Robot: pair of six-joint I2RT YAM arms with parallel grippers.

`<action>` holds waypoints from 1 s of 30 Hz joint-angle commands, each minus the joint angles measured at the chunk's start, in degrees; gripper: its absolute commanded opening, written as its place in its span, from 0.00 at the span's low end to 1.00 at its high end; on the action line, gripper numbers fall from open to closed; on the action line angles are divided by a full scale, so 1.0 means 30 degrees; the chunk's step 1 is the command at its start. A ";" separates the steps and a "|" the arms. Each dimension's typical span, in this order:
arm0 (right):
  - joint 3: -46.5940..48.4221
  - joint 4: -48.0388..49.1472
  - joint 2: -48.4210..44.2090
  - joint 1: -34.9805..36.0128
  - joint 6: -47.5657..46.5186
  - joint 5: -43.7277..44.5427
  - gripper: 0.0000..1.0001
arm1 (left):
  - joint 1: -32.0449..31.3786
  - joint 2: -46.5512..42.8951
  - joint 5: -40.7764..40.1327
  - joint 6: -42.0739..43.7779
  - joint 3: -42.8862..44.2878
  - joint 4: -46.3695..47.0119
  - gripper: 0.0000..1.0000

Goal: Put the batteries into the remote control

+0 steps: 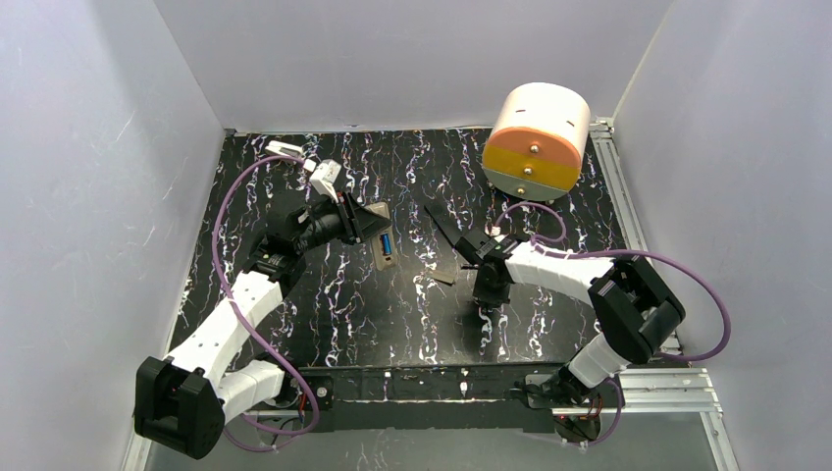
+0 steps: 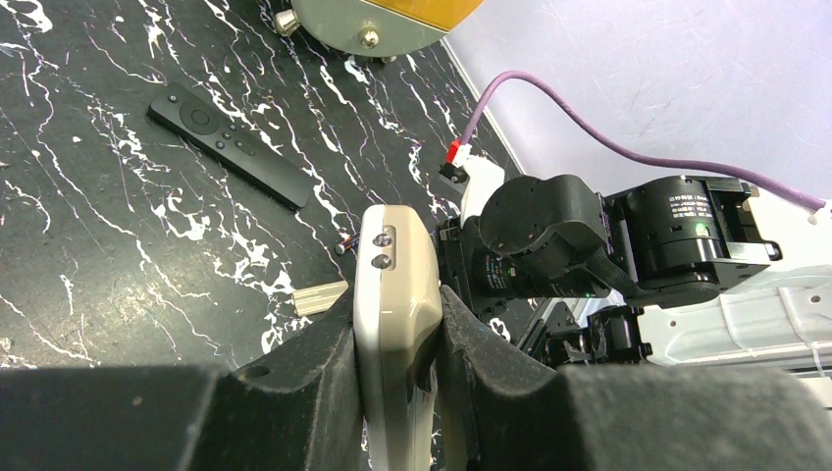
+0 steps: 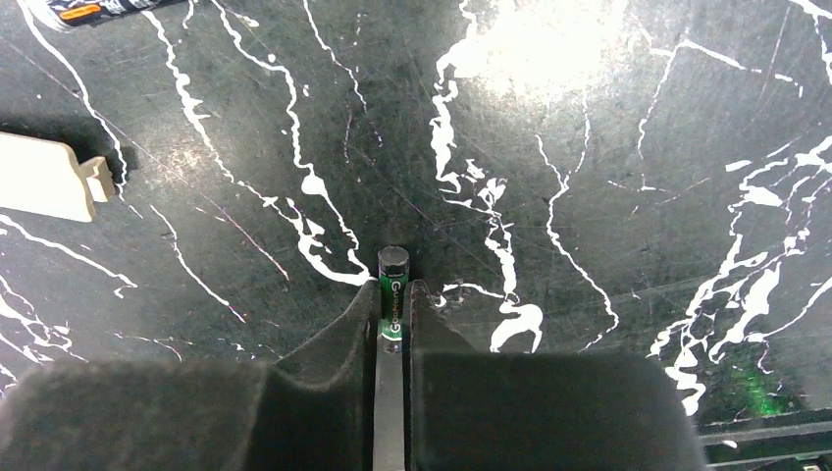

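The drum (image 1: 538, 137) stands at the far right corner, clear of my work. My left gripper (image 2: 397, 316) clamps the remote (image 2: 392, 257) by its edges above the worktop, just left of centre, bay upward, a blue battery (image 1: 389, 245) seemingly seated. My right gripper (image 3: 392, 309) pinches a green battery (image 3: 393, 280) near mid-worktop, its tip protruding for insertion.

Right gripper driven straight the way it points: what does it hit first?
Likely the black table; nothing else lies ahead. The green battery in the right gripper sticks out past its fingers, so its tip lands first. Gap unclear.
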 commanded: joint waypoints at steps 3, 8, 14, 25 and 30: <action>-0.0002 0.1192 -0.0154 0.0139 -0.0986 0.0955 0.09 | 0.0100 -0.0051 0.0125 -0.0031 -0.0034 0.0407 0.00; 0.0708 0.1432 -0.1474 0.0170 -0.2123 0.1598 0.08 | 0.0096 0.0869 0.0606 -0.0690 0.0277 0.0407 0.00; 0.2370 0.1320 -0.2883 0.0159 -0.3370 0.1168 0.08 | -0.0100 0.3113 0.1428 -0.3470 0.0793 0.1834 0.00; 0.3934 0.3601 -0.5539 0.0166 -0.6303 -0.2864 0.08 | -0.1625 0.7107 0.1932 -0.7353 0.0820 0.6650 0.00; 0.3736 0.5253 -0.6153 0.0158 -0.6930 -0.6235 0.08 | -0.2389 0.9186 0.2853 -0.9267 0.1343 0.9099 0.00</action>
